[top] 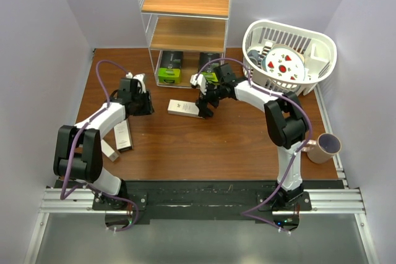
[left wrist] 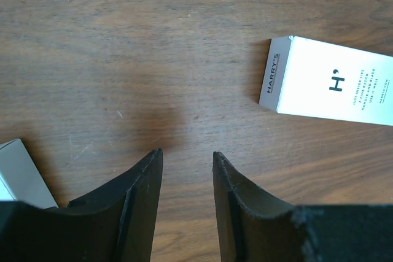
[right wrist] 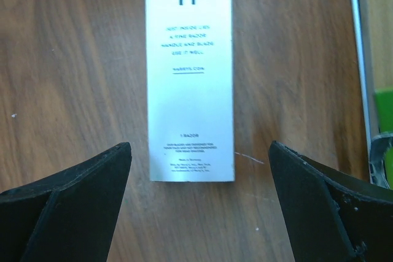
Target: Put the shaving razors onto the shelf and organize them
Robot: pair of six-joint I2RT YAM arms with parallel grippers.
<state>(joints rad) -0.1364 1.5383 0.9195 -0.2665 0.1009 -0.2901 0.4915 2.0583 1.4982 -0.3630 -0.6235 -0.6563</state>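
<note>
Razor carton [right wrist: 190,72] flat on bench [right wrist: 73,59] beneath right claw [right wrist: 199,145], wide open, empty: pickup pending, lower and close. Left claw [left wrist: 186,151] half-open, empty.

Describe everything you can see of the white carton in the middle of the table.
The white carton is a slim oblong cardboard box, closed, printed with a black H logo and small text, with "Harry's" on one end. It lies flat on the wooden table. The right end effector hangs open astride its end, touching nothing.
</note>
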